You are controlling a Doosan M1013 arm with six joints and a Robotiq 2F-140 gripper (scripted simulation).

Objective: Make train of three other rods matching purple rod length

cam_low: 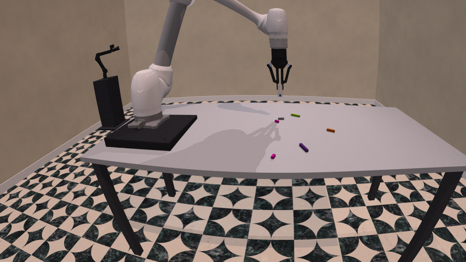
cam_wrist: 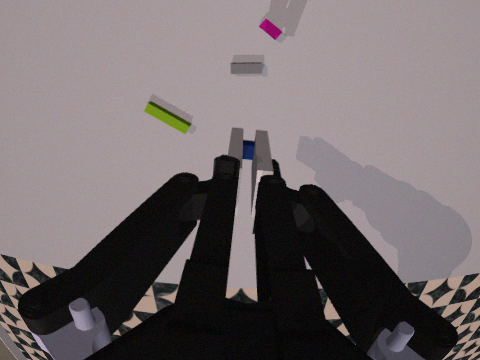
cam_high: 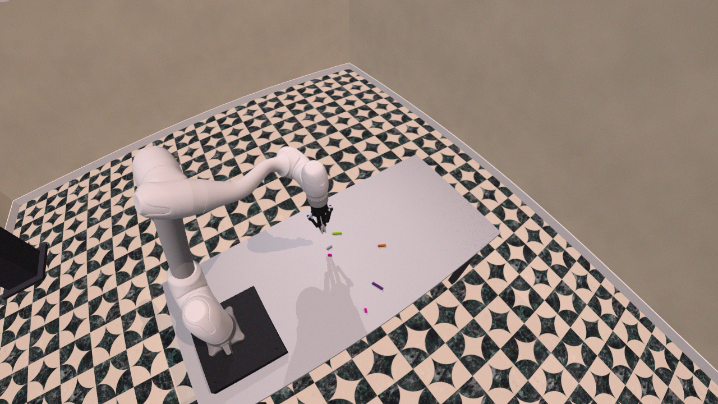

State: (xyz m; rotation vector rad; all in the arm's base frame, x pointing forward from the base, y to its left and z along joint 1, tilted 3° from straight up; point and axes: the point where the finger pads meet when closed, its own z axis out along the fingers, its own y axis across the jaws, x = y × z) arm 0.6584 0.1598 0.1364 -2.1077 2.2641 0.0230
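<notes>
My gripper (cam_high: 323,230) (cam_low: 279,95) (cam_wrist: 247,147) is shut on the blue rod (cam_wrist: 248,150) (cam_low: 280,95) and holds it well above the table. A grey rod (cam_high: 329,247) (cam_low: 280,118) (cam_wrist: 247,67) lies beside a magenta rod (cam_high: 330,255) (cam_low: 276,121) (cam_wrist: 270,29), with a gap between them. A lime rod (cam_high: 336,233) (cam_low: 295,115) (cam_wrist: 167,117) lies near the back edge. An orange rod (cam_high: 382,245) (cam_low: 330,130) lies to the right. The purple rod (cam_high: 377,285) (cam_low: 303,147) lies nearer the front. Another magenta rod (cam_high: 365,310) (cam_low: 273,156) lies near the front edge. No rods on the table touch.
The arm stands on a black base plate (cam_high: 261,329) (cam_low: 143,145) at the left of the light grey table (cam_high: 426,201) (cam_low: 374,146). A black pedestal (cam_low: 109,100) stands on the floor behind the table's left side. The arm's shadow falls across the table.
</notes>
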